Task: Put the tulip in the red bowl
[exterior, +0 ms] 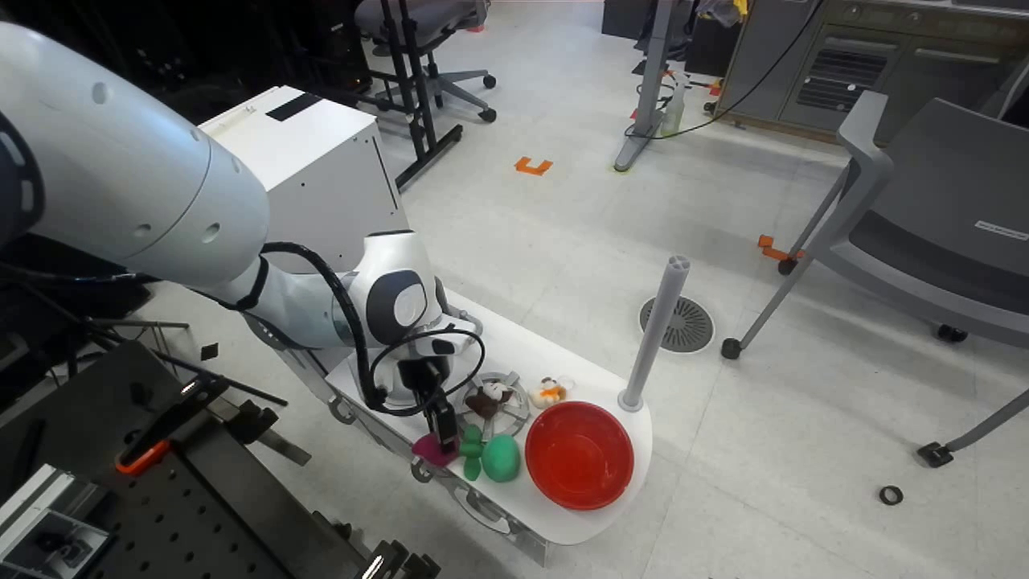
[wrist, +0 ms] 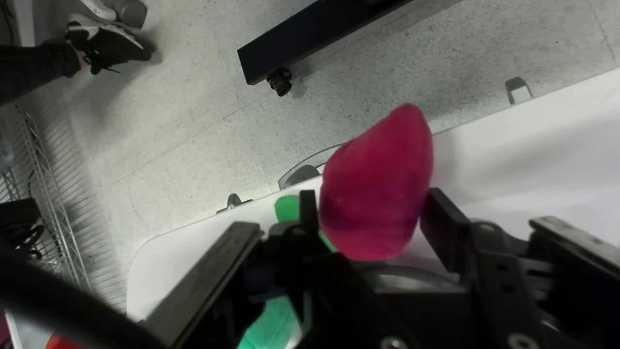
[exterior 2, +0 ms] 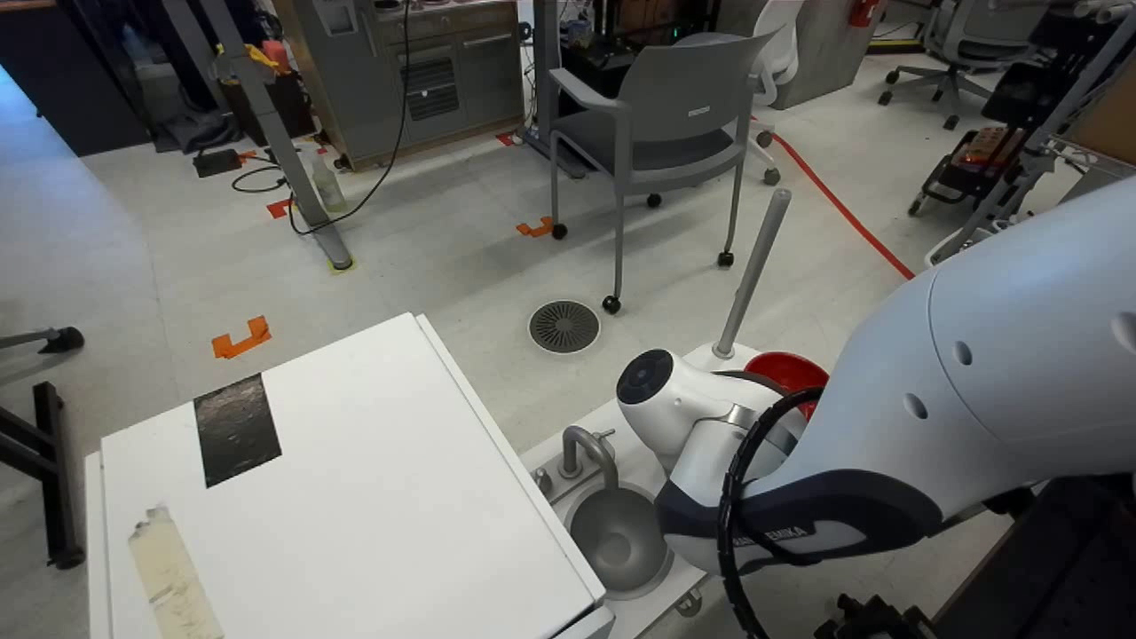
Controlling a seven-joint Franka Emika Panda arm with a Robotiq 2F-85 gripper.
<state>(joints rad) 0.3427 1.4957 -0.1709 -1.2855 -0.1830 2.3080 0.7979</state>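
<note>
OK, tulip [wrist: 375,189] is being pinched in gripper [wrist: 371,211]; high carry over green toy [exterior: 502,458] is being advised, rightward in an exterior view to red bowl [exterior: 580,455].

The tulip [wrist: 378,189] is magenta, the bowl [exterior: 579,454] red, the hand [wrist: 372,211] black.

The tulip [exterior: 432,453] was between the fingers of the gripper [wrist: 372,213], by the near edge of the counter [exterior: 522,350]. To its right, in an exterior view, I saw one toy [exterior: 472,452], then the bowl [exterior: 579,455]. Behind that toy lay the burner [exterior: 511,414], a second toy [exterior: 485,402] on it; behind the bowl, a third toy [exterior: 550,393] and, farther right, the post [exterior: 655,331].
</note>
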